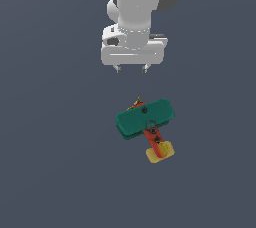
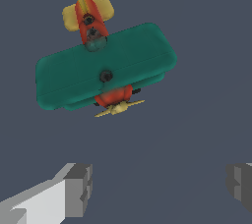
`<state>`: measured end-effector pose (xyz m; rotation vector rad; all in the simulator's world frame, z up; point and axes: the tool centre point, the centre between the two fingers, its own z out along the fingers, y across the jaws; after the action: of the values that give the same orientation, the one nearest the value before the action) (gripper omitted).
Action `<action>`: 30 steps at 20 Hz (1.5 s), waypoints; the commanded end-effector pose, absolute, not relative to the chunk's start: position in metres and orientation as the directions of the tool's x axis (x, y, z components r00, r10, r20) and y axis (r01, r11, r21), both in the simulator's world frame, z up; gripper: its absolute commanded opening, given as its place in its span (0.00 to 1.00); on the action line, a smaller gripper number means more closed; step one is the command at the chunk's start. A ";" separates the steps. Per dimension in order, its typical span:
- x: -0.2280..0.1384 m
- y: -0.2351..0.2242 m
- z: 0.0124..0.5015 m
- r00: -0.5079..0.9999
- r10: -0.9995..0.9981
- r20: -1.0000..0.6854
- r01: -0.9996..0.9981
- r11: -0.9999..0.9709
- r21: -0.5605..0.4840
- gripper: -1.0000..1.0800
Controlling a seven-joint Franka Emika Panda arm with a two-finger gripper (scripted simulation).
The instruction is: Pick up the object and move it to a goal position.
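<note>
On the dark grey tabletop (image 1: 50, 172) lies the object (image 1: 145, 120), a small toy biplane, near the middle of the exterior view and a little below the tool (image 1: 132, 68). The tool hangs apart from the object and holds nothing; its two fingers stand wide apart, as the wrist view shows with one finger (image 2: 78, 188) at each side and free space between.

The object looks like a stiff toy of hard plastic, so I judge it is light and does not bend under a squeeze. The two green wing slabs (image 2: 106, 66) are broad and flat, stacked one over the other. The red body (image 2: 92, 26) runs under them to the flat yellow tail (image 1: 160, 152). The yellow propeller (image 2: 119, 108) is thin and seems the most fragile part, so it is better not to press there. A good hold would be across the short side of the wings, or on the red body between wings and tail, where the sides are narrow enough for the open fingers. The smooth wing faces may be slippery, perhaps.

The plane sits turned at an angle to the fingers, so the wrist probably needs some rotation first. Around the object I see nothing else on the tabletop, and no edge of it shows in either view.
</note>
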<state>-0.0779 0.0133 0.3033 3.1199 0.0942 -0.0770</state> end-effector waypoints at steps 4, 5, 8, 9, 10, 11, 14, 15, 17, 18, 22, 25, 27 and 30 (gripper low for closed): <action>-0.078 0.015 0.302 0.997 0.060 -0.054 0.061 -0.998 0.017 0.62; -0.078 0.016 0.301 0.997 0.059 -0.057 0.060 -0.998 0.016 0.62; -0.078 0.016 0.299 0.997 0.050 -0.063 0.051 -0.999 0.013 0.62; -0.078 0.014 0.299 0.997 0.044 -0.063 0.045 -0.999 0.011 0.62; -0.077 0.013 0.300 0.997 0.037 -0.062 0.038 -0.999 0.010 0.62; -0.077 0.011 0.301 0.998 0.030 -0.061 0.030 -1.000 0.008 0.62; -0.076 0.006 0.304 0.998 0.011 -0.058 0.011 -1.000 0.002 0.62; -0.075 0.005 0.304 0.998 0.006 -0.058 0.006 -1.000 0.000 0.62; -0.076 0.004 0.305 0.998 -0.005 -0.061 -0.005 -1.000 -0.006 0.62; -0.076 0.004 0.305 0.998 -0.010 -0.063 -0.010 -1.000 -0.009 0.62; -0.077 0.003 0.303 0.997 -0.026 -0.068 -0.027 -0.999 -0.017 0.62; -0.077 0.001 0.302 0.997 -0.040 -0.067 -0.042 -0.999 -0.021 0.62; -0.075 0.000 0.302 0.997 -0.049 -0.063 -0.051 -0.998 -0.026 0.62; -0.072 0.001 0.305 0.997 -0.058 -0.055 -0.060 -0.998 -0.035 0.62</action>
<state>-0.0737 0.0004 0.3035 3.1714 -0.0864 -0.0922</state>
